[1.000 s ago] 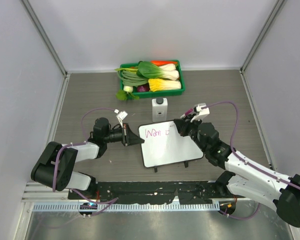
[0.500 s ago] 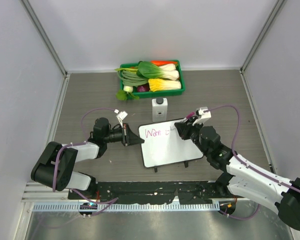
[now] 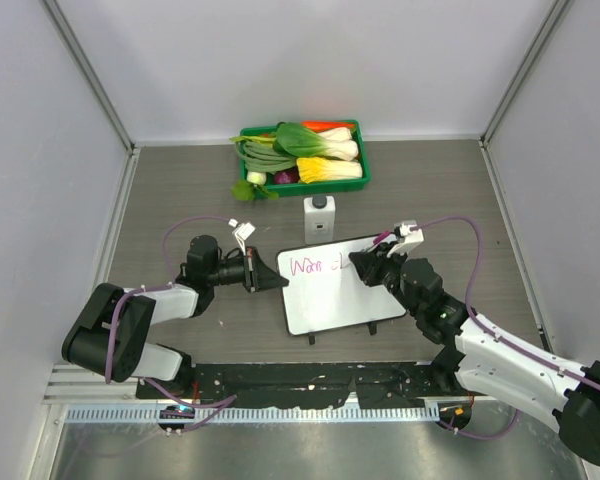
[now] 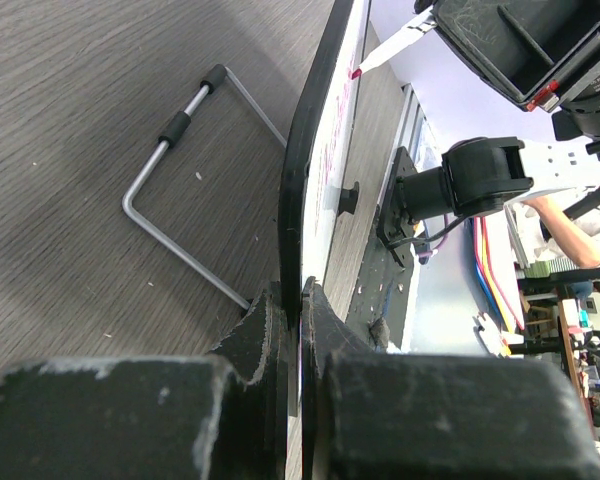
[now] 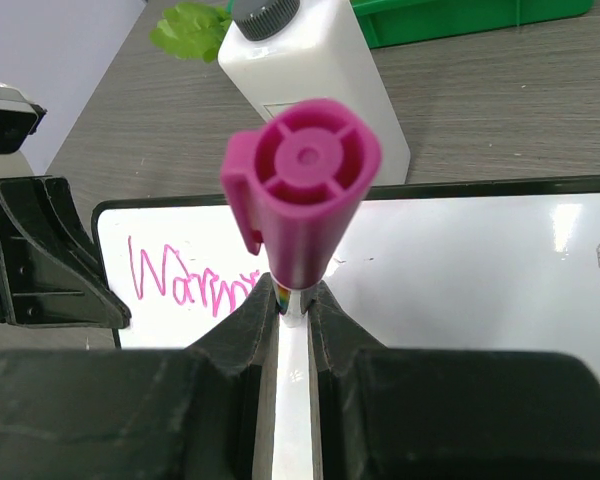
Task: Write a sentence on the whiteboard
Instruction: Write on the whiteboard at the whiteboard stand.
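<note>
The whiteboard (image 3: pixel 340 288) is propped up at a slant in the middle of the table, with pink writing (image 3: pixel 318 266) along its far edge. My left gripper (image 3: pixel 267 273) is shut on the board's left edge, seen edge-on in the left wrist view (image 4: pixel 298 200). My right gripper (image 3: pixel 368 266) is shut on a magenta marker (image 5: pixel 300 190) and holds it over the board to the right of the pink word (image 5: pixel 185 278). The marker's tip (image 4: pixel 356 72) is close to the board; I cannot tell whether it touches.
A white bottle with a dark cap (image 3: pixel 319 217) stands just beyond the board. A green tray (image 3: pixel 363 160) of vegetables sits at the back. A bent metal rod (image 4: pixel 175 190) behind the board props it up. Walls enclose three sides.
My right gripper with the marker has moved slightly nearer and lower. The pink writing has grown to the right. The left gripper has not moved.
</note>
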{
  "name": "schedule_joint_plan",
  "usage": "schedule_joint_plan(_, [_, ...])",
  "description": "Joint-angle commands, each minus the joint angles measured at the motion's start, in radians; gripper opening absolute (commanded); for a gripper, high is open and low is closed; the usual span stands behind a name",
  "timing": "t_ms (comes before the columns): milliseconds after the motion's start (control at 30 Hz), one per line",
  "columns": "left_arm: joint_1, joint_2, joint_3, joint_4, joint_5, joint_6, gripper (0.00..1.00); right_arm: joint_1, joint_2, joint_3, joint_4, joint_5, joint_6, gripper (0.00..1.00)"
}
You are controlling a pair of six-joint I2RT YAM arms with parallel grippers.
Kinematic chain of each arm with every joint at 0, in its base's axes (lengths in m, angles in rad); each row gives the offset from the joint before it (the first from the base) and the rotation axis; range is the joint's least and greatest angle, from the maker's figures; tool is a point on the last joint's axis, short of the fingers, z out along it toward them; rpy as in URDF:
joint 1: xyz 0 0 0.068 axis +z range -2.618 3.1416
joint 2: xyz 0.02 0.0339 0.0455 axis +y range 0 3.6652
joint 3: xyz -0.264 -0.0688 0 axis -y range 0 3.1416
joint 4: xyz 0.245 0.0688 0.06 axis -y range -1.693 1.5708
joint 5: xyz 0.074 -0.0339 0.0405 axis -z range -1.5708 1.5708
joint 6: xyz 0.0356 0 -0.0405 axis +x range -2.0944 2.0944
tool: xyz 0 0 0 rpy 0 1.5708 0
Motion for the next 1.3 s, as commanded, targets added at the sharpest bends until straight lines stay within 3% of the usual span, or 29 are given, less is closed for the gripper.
schedule_joint_plan(0, [-0.011, 0.006, 0.022, -0.009, -0.026, 0.061, 0.0, 0.0, 0.018, -0.003, -0.048, 0.052, -0.021, 0.01])
schedule_joint_plan(667, [-0.009, 0.001, 0.02, -0.011, -0.028, 0.063, 0.0, 0.0, 0.053, 0.081, -0.035, 0.179, -0.072, 0.01])
schedule_joint_plan(1267, [-0.011, 0.006, 0.022, -0.008, -0.026, 0.063, 0.0, 0.0, 0.003, 0.011, -0.12, 0.099, -0.027, 0.01])
